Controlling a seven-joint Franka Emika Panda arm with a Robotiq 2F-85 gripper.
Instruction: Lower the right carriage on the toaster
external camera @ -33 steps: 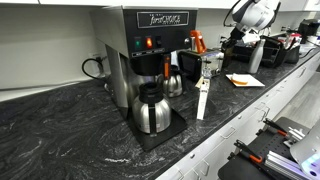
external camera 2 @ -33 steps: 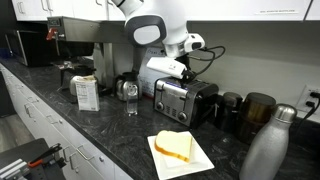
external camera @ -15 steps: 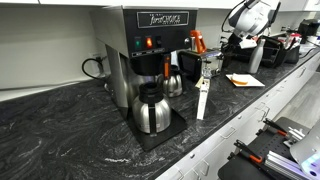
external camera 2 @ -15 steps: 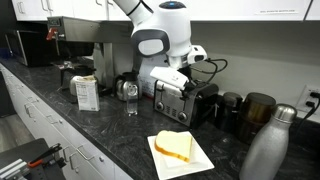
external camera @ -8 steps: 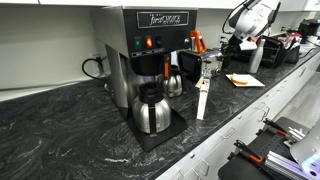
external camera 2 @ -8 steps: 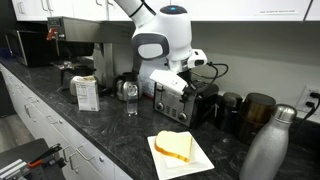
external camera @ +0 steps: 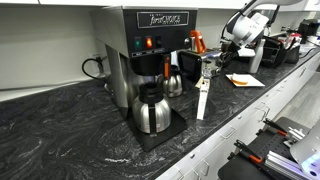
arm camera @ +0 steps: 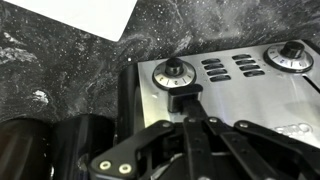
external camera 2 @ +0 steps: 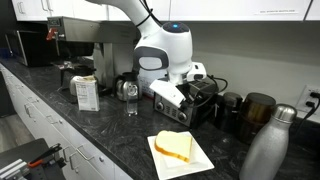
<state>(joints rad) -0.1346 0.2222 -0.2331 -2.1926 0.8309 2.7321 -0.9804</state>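
The toaster is a small low box with a dark side, standing on the dark counter. In the wrist view its shiny steel end takes up the right part of the frame, with two round knobs and several vent slots. My gripper is shut, and its fingertips lie together on the black carriage lever below the left knob. In an exterior view the gripper is down against the toaster's front end. Whether the lever sits high or low in its slot, I cannot tell.
A white plate with bread lies in front of the toaster. A steel bottle and dark mugs stand beside it. The tall coffee brewer and its round carafe stand further along the counter, with a box.
The arm has come down over the toaster. The gripper has dropped from above it to its front end.
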